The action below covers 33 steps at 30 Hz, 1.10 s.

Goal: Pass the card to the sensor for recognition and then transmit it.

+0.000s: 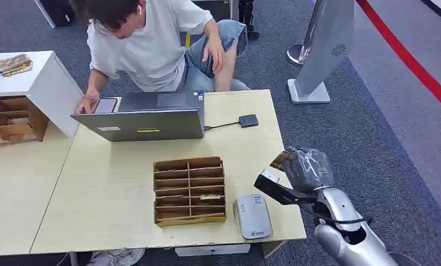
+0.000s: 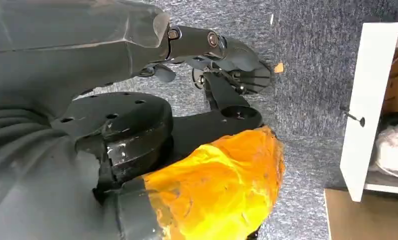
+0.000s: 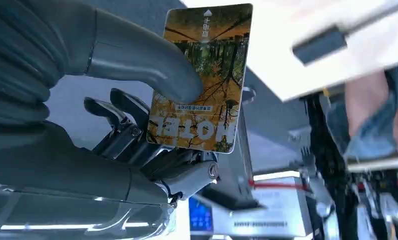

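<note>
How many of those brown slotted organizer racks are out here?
2. One wooden rack sits mid-table in front of the laptop; another rack sits far left under the white box, partly cut off by the picture's edge.

Sensor (image 1: 253,216) right of organizer (image 1: 189,190), behind it laptop (image 1: 143,123).

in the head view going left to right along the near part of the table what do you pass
Wooden organizer → card reader → right robot hand, holding the card out past the table edge.
</note>
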Tool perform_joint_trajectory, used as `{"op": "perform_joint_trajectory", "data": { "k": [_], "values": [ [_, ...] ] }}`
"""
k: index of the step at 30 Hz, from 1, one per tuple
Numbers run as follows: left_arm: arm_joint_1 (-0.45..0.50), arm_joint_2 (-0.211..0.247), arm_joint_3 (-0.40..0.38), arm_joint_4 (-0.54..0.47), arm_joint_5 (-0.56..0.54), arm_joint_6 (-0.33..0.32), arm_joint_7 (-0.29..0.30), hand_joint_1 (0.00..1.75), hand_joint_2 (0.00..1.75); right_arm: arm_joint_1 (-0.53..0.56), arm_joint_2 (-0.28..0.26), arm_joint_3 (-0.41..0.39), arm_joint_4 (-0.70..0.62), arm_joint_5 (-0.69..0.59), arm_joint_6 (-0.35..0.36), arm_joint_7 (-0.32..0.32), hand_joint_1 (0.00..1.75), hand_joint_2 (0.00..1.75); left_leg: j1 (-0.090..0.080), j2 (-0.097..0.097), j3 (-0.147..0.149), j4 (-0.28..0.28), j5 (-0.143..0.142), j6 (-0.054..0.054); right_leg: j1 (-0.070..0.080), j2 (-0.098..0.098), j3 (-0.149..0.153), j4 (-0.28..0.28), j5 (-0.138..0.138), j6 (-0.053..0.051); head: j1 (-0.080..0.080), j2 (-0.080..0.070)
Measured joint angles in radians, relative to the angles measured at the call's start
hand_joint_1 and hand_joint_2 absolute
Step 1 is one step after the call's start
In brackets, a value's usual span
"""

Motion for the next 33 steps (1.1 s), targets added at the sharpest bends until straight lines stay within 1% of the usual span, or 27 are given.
{"op": "perform_joint_trajectory", "data": {
  "k": [4, 6, 10, 15, 22, 24, 25, 26, 33],
  "values": [
    [0.000, 0.000, 0.003, 0.000, -0.008, -0.005, 0.000, 0.00, 0.00, 0.019, 0.024, -0.038, -0.037, 0.044, -0.040, -0.030, 1.75, 1.75, 0.000, 0.000, 0.000, 0.000, 0.000, 0.000, 0.000, 0.000, 0.000, 0.000, 0.000, 0.000, 0.000, 0.000],
    [0.000, 0.000, 0.003, 0.000, -0.015, -0.006, 0.000, 0.00, 0.00, 0.029, 0.043, -0.053, -0.057, 0.069, -0.077, -0.055, 1.75, 1.75, 0.000, 0.000, 0.000, 0.000, 0.000, 0.000, 0.000, 0.000, 0.000, 0.000, 0.000, 0.000, 0.000, 0.000],
    [-0.001, 0.001, 0.003, 0.000, -0.030, -0.008, 0.000, 0.00, 0.00, 0.030, 0.088, -0.065, -0.089, 0.126, -0.170, -0.099, 1.75, 1.75, 0.000, 0.000, 0.000, 0.000, 0.000, 0.000, 0.000, 0.000, 0.000, 0.000, 0.000, 0.000, 0.000, 0.000],
    [-0.002, 0.002, 0.003, 0.000, -0.047, -0.010, 0.008, 0.00, 0.00, 0.017, 0.136, -0.066, -0.111, 0.183, -0.227, -0.122, 1.75, 1.75, 0.000, 0.000, 0.000, 0.000, 0.000, 0.000, 0.000, 0.000, 0.000, 0.000, 0.000, 0.000, 0.000, 0.000],
    [-0.003, 0.002, 0.003, 0.000, -0.050, -0.011, 0.011, 0.00, 0.00, 0.014, 0.140, -0.066, -0.112, 0.189, -0.231, -0.123, 1.75, 1.75, 0.000, 0.000, 0.000, 0.000, 0.000, 0.000, 0.000, 0.000, 0.000, 0.000, 0.000, 0.000, 0.000, 0.000],
    [-0.005, 0.002, 0.003, 0.000, -0.056, -0.012, 0.015, 0.00, 0.00, -0.001, 0.154, -0.065, -0.112, 0.203, -0.236, -0.124, 1.75, 1.75, 0.000, 0.001, 0.000, 0.000, 0.000, 0.000, 0.000, 0.000, 0.000, 0.000, 0.000, 0.000, 0.000, 0.000],
    [-0.008, 0.002, 0.002, 0.000, -0.070, -0.015, 0.024, 0.00, 0.00, -0.032, 0.174, -0.062, -0.110, 0.229, -0.234, -0.122, 1.75, 1.75, 0.000, 0.001, 0.000, 0.000, 0.000, 0.000, 0.000, 0.000, 0.000, 0.000, 0.000, 0.000, 0.000, 0.000],
    [-0.017, 0.002, -0.005, 0.000, -0.088, -0.021, 0.038, 0.00, 0.00, -0.087, 0.203, -0.047, -0.084, 0.267, -0.219, -0.116, 1.75, 1.75, 0.000, 0.001, 0.000, 0.000, 0.001, 0.000, 0.000, 0.000, 0.000, 0.000, 0.000, 0.000, 0.000, 0.000],
    [-0.033, 0.002, -0.018, 0.000, -0.116, -0.029, 0.065, 0.00, 0.00, -0.178, 0.252, -0.008, 0.009, 0.289, -0.195, -0.116, 1.75, 1.75, 0.000, 0.001, 0.000, 0.000, 0.001, 0.000, 0.000, 0.001, 0.000, 0.001, 0.000, 0.000, 0.000, 0.000]
  ]
}}
